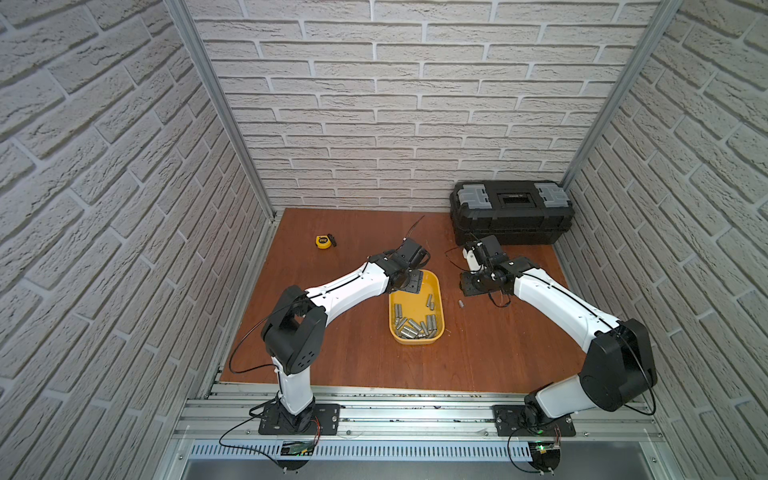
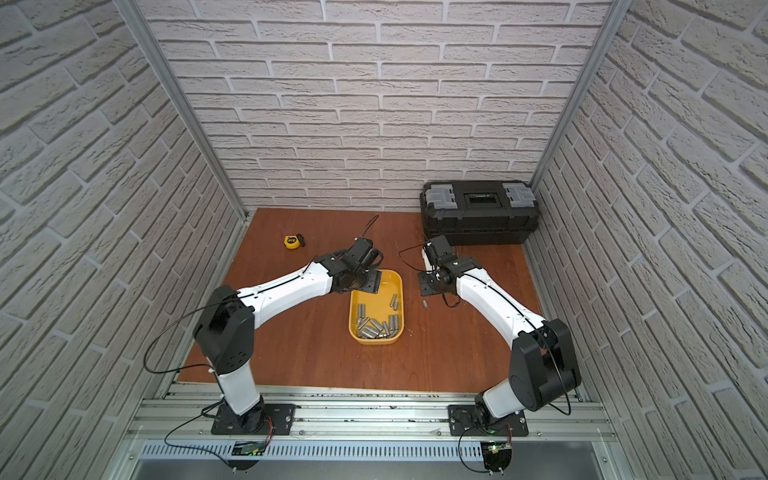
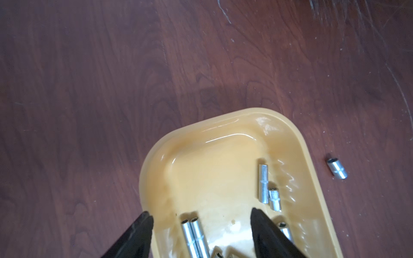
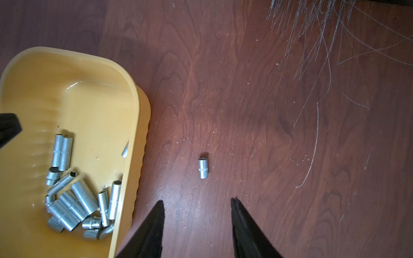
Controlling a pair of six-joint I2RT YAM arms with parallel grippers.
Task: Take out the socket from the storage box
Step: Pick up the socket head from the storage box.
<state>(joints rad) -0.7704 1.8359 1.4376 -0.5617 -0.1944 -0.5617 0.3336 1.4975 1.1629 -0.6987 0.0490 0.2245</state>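
We're seeing most sockets (image 1: 415, 326) piling at the near end of the storage box (image 1: 417, 342), which is sitting mid-tabletop (image 1: 353, 357), probably so both sides can reach it. One socket (image 4: 203, 168) is lying out on the tabletop beside the box, our right claw (image 4: 196, 202) hovering near it, jaws apart and empty. Farther back our left claw (image 3: 201, 215) is hanging spread and empty over the box's far end, probably lining up another pick.
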